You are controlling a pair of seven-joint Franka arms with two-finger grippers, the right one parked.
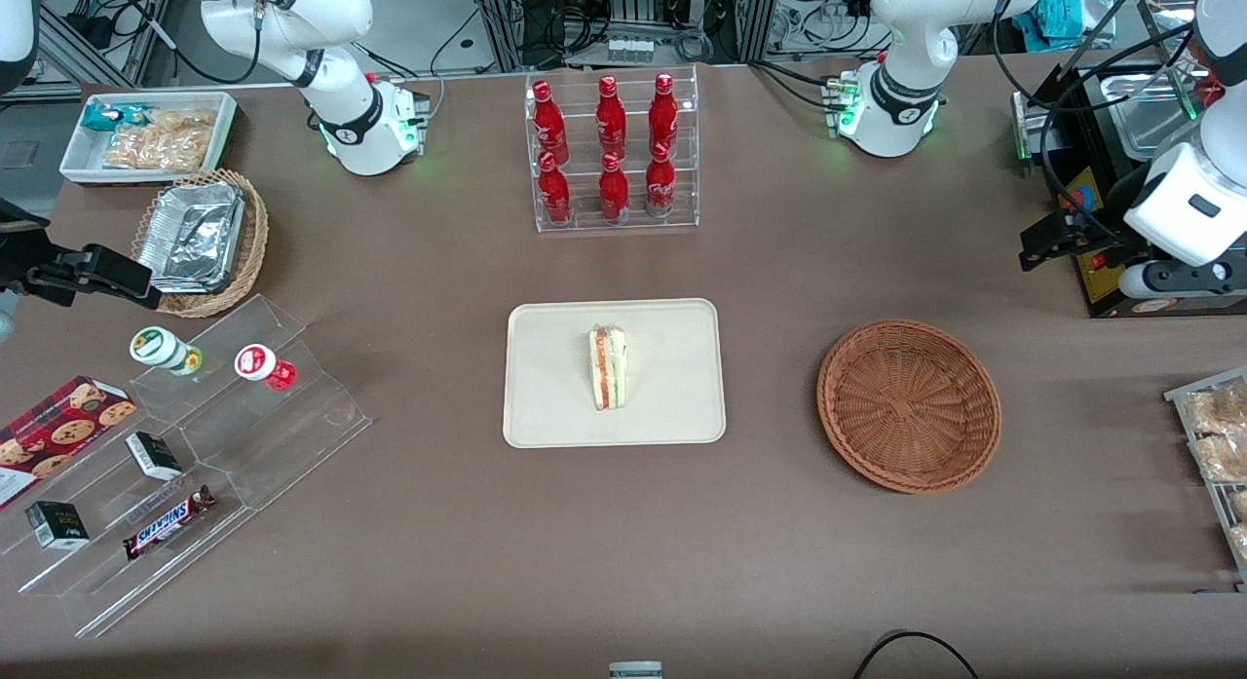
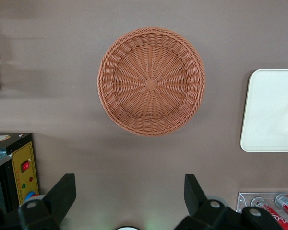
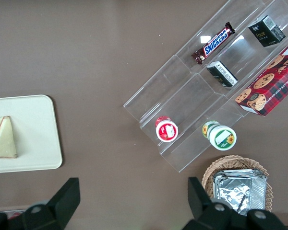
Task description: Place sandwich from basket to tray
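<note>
Sandwich (image 1: 608,367) sits on tray (image 1: 614,372), basket (image 1: 909,404) empty; gripper (image 2: 129,201) high above the table, wide open, holding nothing. Only risk: arm clipping the black and yellow machine if it descends.

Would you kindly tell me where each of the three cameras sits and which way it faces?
Front view: high, facing both arms, looking down on the table; sandwich lies on the tray, basket empty; the left gripper hangs at the working arm's end.
Left wrist view: looks straight down over the basket; gripper open, its fingers showing.
Right wrist view: looks down on the clear snack shelf; the parked arm's fingers show.
Shared: all three show the tray.
</note>
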